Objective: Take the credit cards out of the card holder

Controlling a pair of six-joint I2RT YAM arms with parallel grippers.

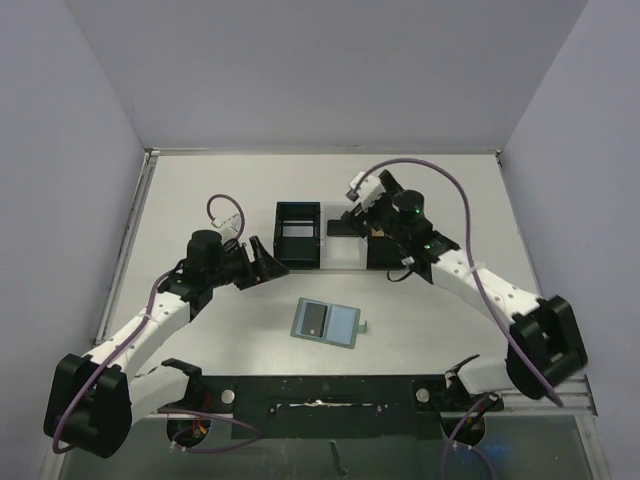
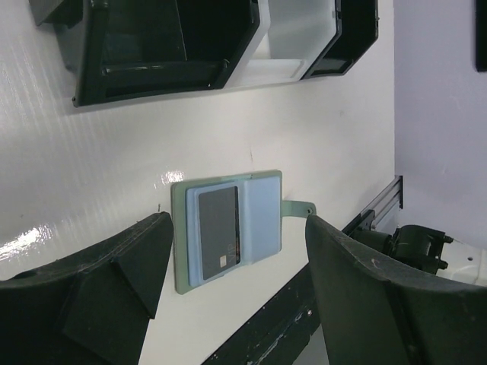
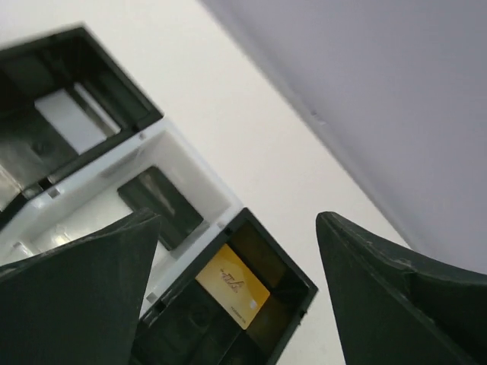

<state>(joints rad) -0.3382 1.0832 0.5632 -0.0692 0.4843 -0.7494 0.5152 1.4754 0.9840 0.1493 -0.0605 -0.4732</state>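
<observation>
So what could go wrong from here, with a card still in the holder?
1. The black card lies flat in the pocket of the card holder; the open left gripper may find little edge to pinch.
2. Nothing pins the holder to the glossy table, and the open right gripper is away over the black box with the gold card, so a pull could drag the holder along.

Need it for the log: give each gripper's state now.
Left gripper: open, holding nothing.
Right gripper: open, holding nothing.
</observation>
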